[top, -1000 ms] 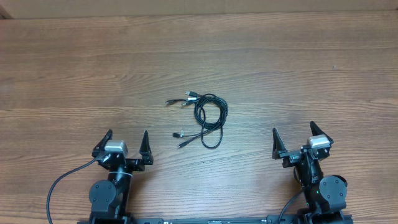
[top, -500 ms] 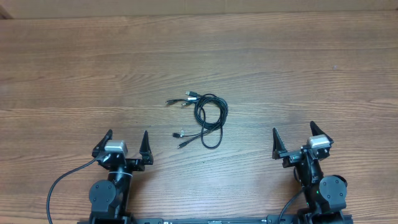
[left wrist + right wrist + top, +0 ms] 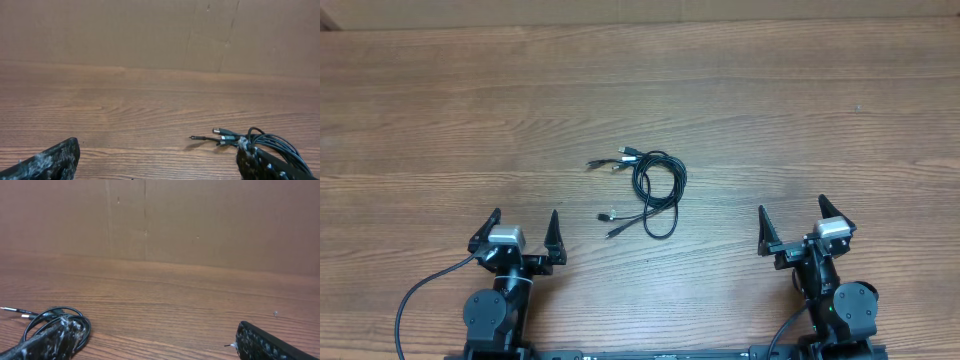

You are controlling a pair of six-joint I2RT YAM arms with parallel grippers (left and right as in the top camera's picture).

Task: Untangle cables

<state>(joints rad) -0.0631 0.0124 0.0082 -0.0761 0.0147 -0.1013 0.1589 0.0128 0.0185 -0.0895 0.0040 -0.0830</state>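
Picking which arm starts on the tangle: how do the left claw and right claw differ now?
The left claw faces the loose plug-end side of the cables; the right claw faces their looped side. The left claw looks squared forward; the right claw looks slightly turned. Both are open, empty and clear of the cables.

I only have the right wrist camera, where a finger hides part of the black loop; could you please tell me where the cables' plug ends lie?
Observer: Overhead, the cables lie in one coiled bundle; the plug ends stick out on its left side in two groups, one farther away, one nearer the robot.
Operator: Thank you. Is the left gripper near them?
Observer: No. The left gripper is open and empty, apart from the bundle, short of the nearest plugs.
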